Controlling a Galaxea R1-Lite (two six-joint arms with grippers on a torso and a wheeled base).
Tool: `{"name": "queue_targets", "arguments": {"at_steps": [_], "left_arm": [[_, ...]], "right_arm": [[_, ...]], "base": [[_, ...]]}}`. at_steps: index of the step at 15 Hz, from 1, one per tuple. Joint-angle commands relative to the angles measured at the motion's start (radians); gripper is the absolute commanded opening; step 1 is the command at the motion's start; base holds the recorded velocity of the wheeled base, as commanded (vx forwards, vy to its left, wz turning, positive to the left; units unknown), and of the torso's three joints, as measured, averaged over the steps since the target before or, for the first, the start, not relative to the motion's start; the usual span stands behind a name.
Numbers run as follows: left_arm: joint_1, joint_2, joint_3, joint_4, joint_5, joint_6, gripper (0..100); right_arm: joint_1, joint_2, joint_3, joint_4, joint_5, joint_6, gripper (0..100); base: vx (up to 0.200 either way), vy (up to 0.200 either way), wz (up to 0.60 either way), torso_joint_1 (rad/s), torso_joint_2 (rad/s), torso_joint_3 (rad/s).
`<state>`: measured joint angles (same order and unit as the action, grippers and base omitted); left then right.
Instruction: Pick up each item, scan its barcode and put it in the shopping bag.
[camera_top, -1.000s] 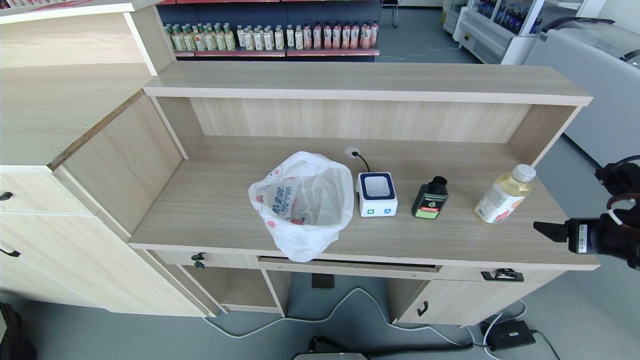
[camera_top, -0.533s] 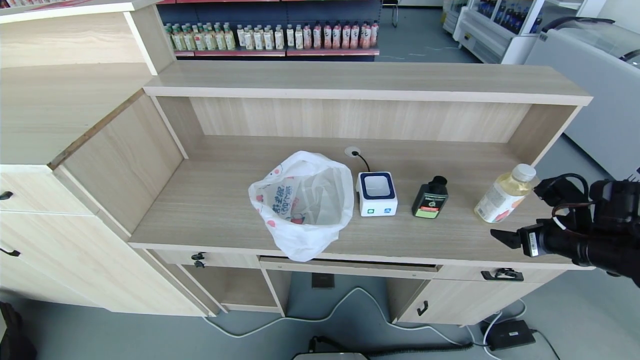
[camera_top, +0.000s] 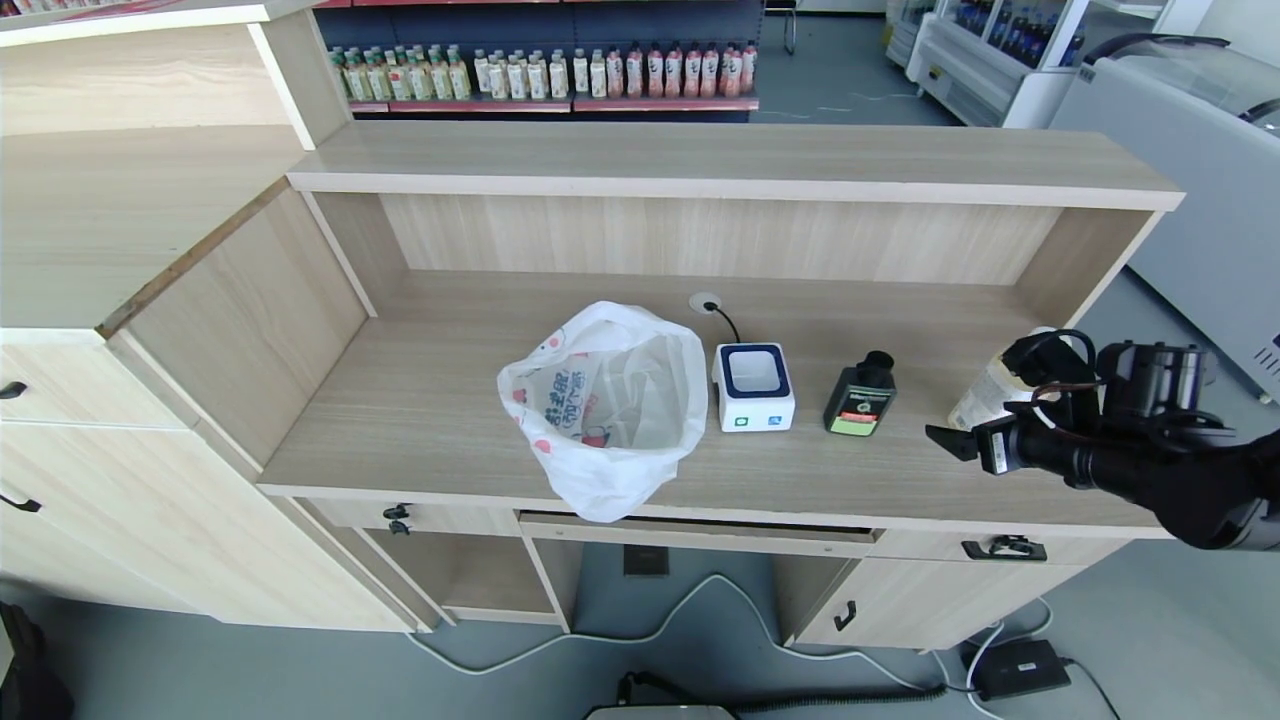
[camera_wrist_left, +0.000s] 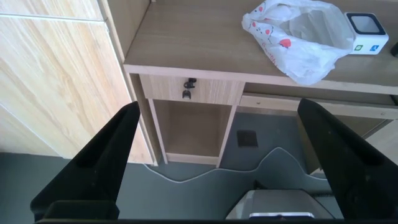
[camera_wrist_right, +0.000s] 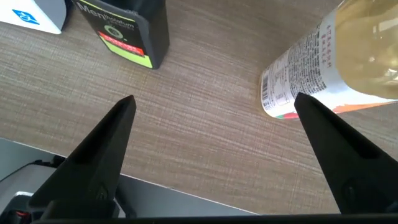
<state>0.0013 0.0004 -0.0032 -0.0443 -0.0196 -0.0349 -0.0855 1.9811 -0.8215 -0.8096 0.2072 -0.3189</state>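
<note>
In the right wrist view the drink bottle (camera_wrist_right: 336, 62), close beside one finger of the right pincer (camera_wrist_right: 212, 99), is cut by the picture's edge; its neck and cap fall outside. The dark bottle (camera_wrist_right: 127, 31), beyond the other finger, is cut the same way, and of the scanner (camera_wrist_right: 30, 14) just a corner is seen. In the head view the pincer covers most of the drink bottle.
</note>
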Motion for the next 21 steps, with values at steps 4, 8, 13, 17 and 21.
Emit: {"name": "queue_targets", "arguments": {"at_steps": [4,8,13,17,21], "left_arm": [[0.0,0.0,0.0,0.0,0.0,0.0,100],[0.0,0.0,0.0,0.0,0.0,0.0,100],[0.0,0.0,0.0,0.0,0.0,0.0,100],[0.0,0.0,0.0,0.0,0.0,0.0,100],[0.0,0.0,0.0,0.0,0.0,0.0,100]], "right_arm": [[0.024,0.081,-0.085,-0.002,0.04,0.001,100],[0.036,0.116,-0.137,-0.002,0.046,0.001,100],[0.069,0.165,-0.202,-0.002,0.047,0.027,100],[0.101,0.188,-0.234,-0.002,0.049,0.029,100],[0.127,0.213,-0.266,-0.002,0.047,0.029,100]], "base": [[0.0,0.0,0.0,0.0,0.0,0.0],[0.0,0.0,0.0,0.0,0.0,0.0],[0.0,0.0,0.0,0.0,0.0,0.0],[0.0,0.0,0.0,0.0,0.0,0.0],[0.0,0.0,0.0,0.0,0.0,0.0]]}}
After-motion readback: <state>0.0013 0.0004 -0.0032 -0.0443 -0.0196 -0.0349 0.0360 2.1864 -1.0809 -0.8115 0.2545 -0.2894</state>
